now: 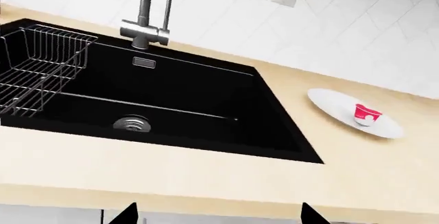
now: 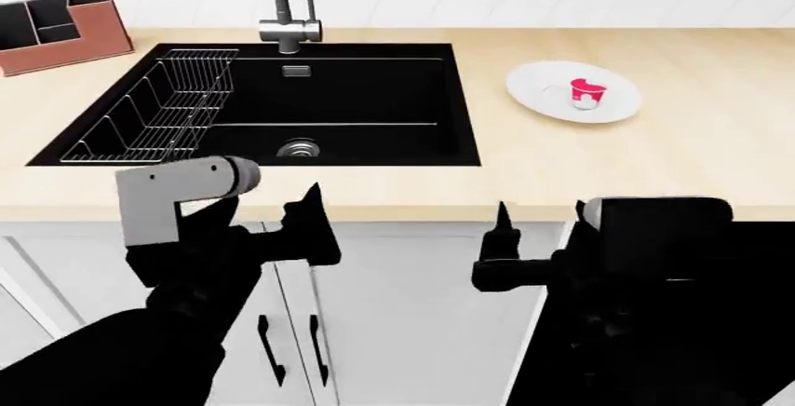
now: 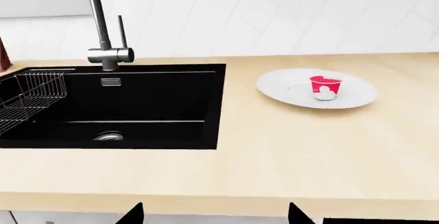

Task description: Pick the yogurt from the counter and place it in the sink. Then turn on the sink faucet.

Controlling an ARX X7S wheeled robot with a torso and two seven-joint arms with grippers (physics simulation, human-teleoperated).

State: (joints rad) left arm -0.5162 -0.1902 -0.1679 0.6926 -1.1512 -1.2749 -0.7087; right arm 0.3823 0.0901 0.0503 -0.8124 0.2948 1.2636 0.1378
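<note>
The pink-red and white yogurt (image 2: 587, 92) (image 1: 366, 114) (image 3: 325, 87) stands on a wide white plate (image 2: 543, 99) on the beige counter (image 2: 621, 155), to the right of the black sink (image 2: 360, 99) (image 1: 171, 90) (image 3: 158, 100). The chrome sink faucet (image 2: 279, 6) (image 1: 146, 8) (image 3: 98, 18) rises behind the basin. My left gripper (image 2: 267, 215) (image 1: 219, 213) and right gripper (image 2: 541, 229) (image 3: 216, 213) both hang open and empty, below the counter's front edge and well short of the cup.
A wire dish rack (image 2: 162, 108) fills the sink's left part, and a round silver drain (image 2: 298, 149) lies near the basin's front. A red-brown organiser box (image 2: 62, 29) sits at the back left. White cabinet doors with black handles (image 2: 267, 350) are under the counter.
</note>
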